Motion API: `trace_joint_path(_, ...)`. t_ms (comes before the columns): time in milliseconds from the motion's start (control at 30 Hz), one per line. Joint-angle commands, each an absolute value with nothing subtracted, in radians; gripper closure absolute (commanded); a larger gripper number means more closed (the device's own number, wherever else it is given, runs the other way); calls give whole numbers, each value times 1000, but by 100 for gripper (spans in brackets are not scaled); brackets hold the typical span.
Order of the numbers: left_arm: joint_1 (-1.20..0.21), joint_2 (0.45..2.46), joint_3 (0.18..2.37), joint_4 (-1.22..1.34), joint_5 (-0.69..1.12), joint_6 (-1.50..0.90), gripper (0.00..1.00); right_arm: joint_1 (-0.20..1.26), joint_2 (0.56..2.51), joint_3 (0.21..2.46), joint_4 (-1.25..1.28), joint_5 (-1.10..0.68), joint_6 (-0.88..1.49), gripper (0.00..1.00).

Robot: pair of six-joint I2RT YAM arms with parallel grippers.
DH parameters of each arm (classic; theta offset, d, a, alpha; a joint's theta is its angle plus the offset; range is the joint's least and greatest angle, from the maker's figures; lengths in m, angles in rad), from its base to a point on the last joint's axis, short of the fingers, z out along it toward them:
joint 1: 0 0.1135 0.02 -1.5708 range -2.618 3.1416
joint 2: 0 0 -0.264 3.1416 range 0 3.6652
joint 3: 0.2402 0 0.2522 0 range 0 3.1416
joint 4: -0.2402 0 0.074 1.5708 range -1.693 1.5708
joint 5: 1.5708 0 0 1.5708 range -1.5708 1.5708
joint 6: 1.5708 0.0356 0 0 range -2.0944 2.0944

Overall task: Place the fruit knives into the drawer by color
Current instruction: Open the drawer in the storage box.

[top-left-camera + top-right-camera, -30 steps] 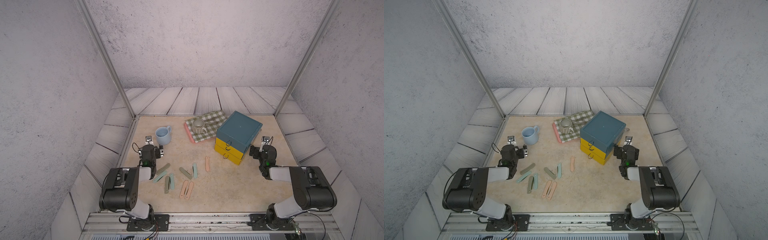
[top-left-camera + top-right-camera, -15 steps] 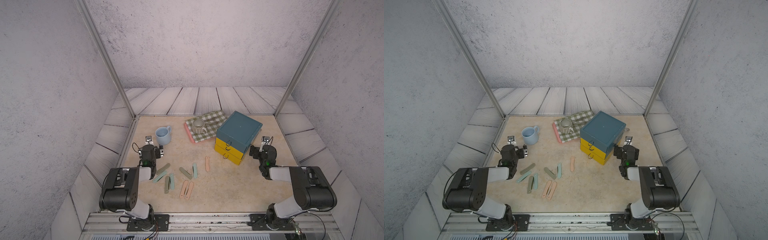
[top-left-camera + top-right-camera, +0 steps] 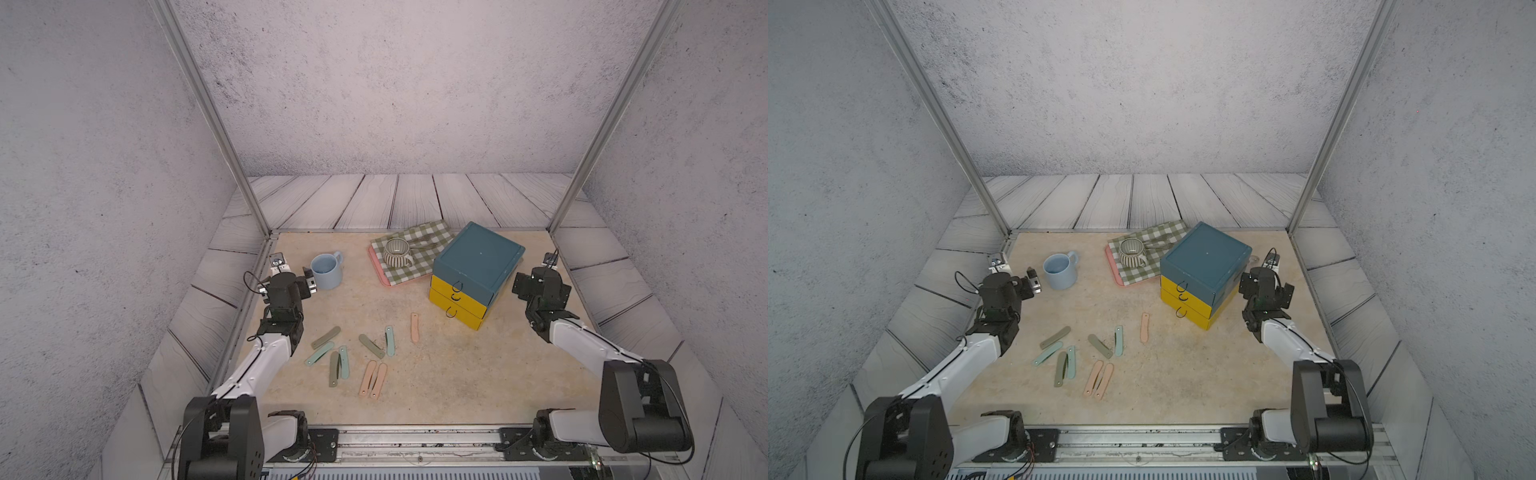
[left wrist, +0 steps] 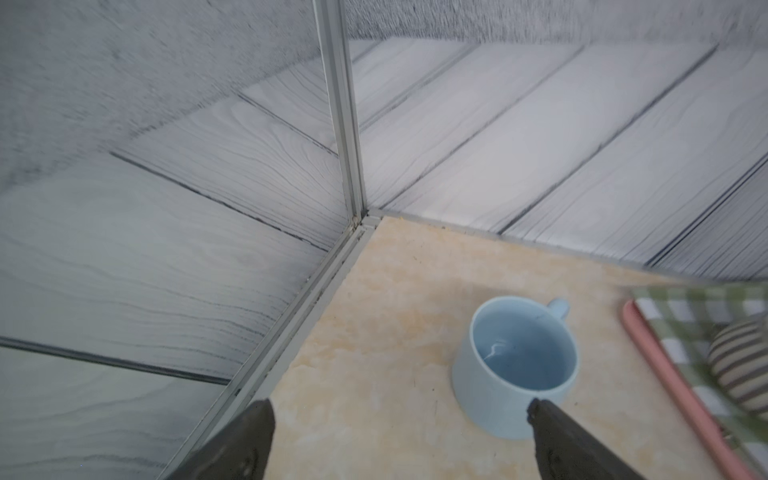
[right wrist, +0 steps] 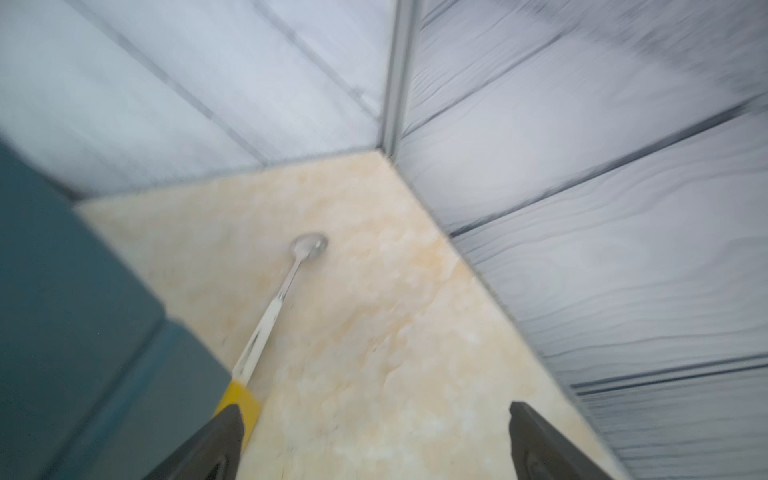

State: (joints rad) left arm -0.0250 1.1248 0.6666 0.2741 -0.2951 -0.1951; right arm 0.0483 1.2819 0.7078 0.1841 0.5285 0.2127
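Both arms have risen since a second ago: left gripper (image 4: 399, 409) and right gripper (image 5: 374, 411) both gape, empty. Nine slim round-ended fruit knives (image 3: 371, 346) (olive, mint, peach) lie scattered on the table (image 3: 457, 395) near the shut teal-and-yellow drawer (image 3: 478, 266).

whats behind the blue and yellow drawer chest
A metal spoon lies on the table behind the drawer chest, seen from the right wrist. The chest covers its handle end, and in the top views hides nearly all of it.
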Motion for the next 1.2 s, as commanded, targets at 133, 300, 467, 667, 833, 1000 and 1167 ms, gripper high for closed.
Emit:
trace_joint_path(133, -16, 857, 693, 110, 137, -533, 1, 43, 915, 717, -353, 669, 453, 1)
trace_joint_path(300, -16, 809, 685, 123, 168, -830, 1, 45, 806, 836, -603, 649, 555, 1)
trace_joint_path(467, -64, 902, 980, -325, 164, -788, 1, 45, 790, 919, -651, 467, 502, 1)
trace_joint_path(667, -41, 852, 719, 336, 610, -963, 1, 44, 850, 1041, -720, 386, 513, 1)
trace_joint_path(833, -30, 894, 566, 510, 546, -1277, 1, 44, 913, 1210, -818, 306, 420, 1)
trace_joint_path(1000, -53, 975, 670, 353, 663, -1145, 1, 44, 997, 1363, -910, 158, 376, 1)
trace_joint_path(1167, -205, 932, 839, -56, 484, -869, 1, 44, 1079, 1472, -966, 63, 385, 1)
